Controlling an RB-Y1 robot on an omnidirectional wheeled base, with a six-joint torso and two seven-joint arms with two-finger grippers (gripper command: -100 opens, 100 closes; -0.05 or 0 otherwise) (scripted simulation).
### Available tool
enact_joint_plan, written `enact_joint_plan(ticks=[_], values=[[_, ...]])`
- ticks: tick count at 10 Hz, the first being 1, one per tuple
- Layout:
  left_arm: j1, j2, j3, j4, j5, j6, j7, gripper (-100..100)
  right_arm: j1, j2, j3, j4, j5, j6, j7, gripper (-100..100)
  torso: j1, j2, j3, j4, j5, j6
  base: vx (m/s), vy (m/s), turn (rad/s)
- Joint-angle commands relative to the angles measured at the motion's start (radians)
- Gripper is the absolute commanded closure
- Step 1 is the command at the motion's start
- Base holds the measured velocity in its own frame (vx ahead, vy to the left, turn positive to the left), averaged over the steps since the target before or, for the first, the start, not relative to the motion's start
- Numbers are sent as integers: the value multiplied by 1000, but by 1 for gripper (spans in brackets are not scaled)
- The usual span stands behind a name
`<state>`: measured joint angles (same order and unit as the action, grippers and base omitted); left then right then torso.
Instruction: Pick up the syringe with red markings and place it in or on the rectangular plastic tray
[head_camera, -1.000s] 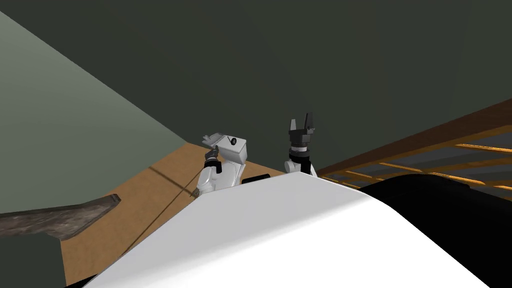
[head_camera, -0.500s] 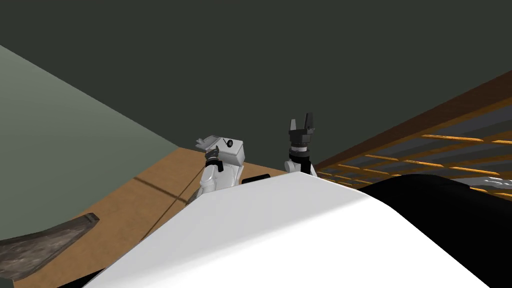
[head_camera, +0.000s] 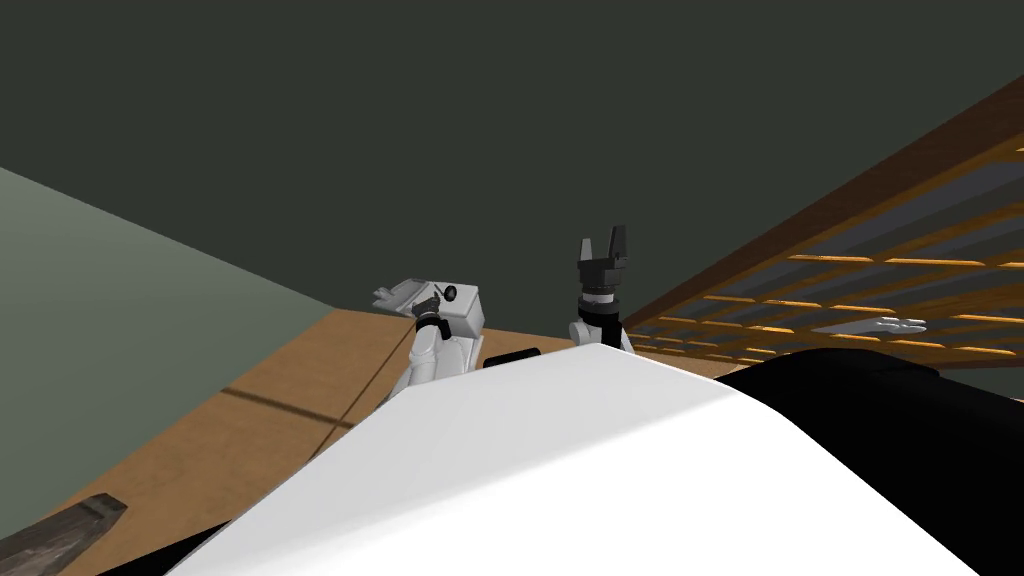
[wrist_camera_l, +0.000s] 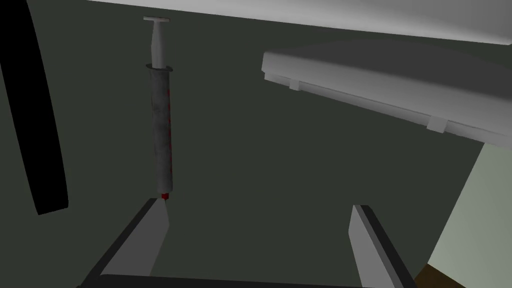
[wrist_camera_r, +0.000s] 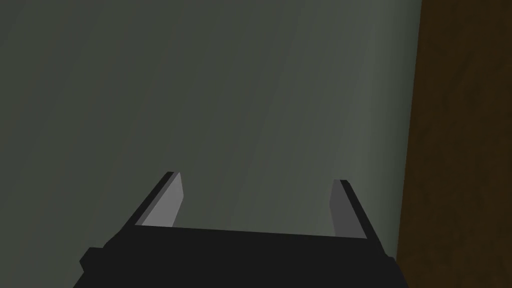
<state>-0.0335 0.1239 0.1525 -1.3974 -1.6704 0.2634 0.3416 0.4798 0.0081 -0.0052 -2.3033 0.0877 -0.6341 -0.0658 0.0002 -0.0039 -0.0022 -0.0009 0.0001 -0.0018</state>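
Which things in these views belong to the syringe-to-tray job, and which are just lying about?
Job:
- syringe with red markings, lying just ahead of the left gripper, jaws open
- grey rectangular tray, beyond it

Lying about:
- slatted wooden frame
- small pale object among its slats
- weathered plank
- right gripper, jaws open, empty

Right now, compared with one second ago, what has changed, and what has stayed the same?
Mostly my own view: I turned right, so the wooden lattice shows more and the pale wall less. The left gripper hardly moved. Nothing was gripped or released. The right gripper stayed raised and open; the left is open too, the syringe lying just beyond one finger, apart from the grey tray.
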Motion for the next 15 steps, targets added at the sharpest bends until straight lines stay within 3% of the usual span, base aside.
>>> enact_joint_plan(ticks=[1, 5, 7, 8, 9, 10, 11, 15], values=[[-19, -5, 2, 29, -41, 12, 6, -100, 0, 0, 0, 0, 0, 0, 0, 0, 0, 0, 0, 0, 0, 0, 20, -1, -113], [-62, -19, 7, 93, -133, 41, 24, -100, 0, 0, 0, 0, 0, 0, 0, 0, 0, -3, -2, -1, 1, 2, 28, 14, -140], [-62, -22, 9, 91, -135, 41, 21, -100, 0, 0, 0, 0, 0, 0, 0, 0, 1, -5, -4, -2, 1, 3, 22, 14, -56], [-62, -22, 9, 92, -137, 42, 22, 0, 0, 0, 0, 0, 0, 0, 0, 0, 0, -5, -3, -2, 1, 2, 0, 0, 0], [-91, -10, 23, 96, -111, 24, 1, -100, 0, 0, 0, 0, 0, 0, 0, 0, 0, -4, -3, -2, 1, 2, 38, 20, 66], [-78, -14, 13, 97, -126, 37, 17, -100, 0, 0, 0, 0, 0, 0, 0, 0, 1, -6, -4, -2, 1, 2, 25, 12, 14], [-80, -13, 13, 97, -124, 35, 16, 100, 0, 0, 0, 0, 0, 0, 0, 0, 0, -5, -4, -2, 1, 2, 0, 0, 0], [-80, -13, 13, 97, -125, 36, 15, 100, 0, 0, 0, 0, 0, 0, 0, 0, 1, -4, -3, -2, 2, 2, 1, 0, 0]])
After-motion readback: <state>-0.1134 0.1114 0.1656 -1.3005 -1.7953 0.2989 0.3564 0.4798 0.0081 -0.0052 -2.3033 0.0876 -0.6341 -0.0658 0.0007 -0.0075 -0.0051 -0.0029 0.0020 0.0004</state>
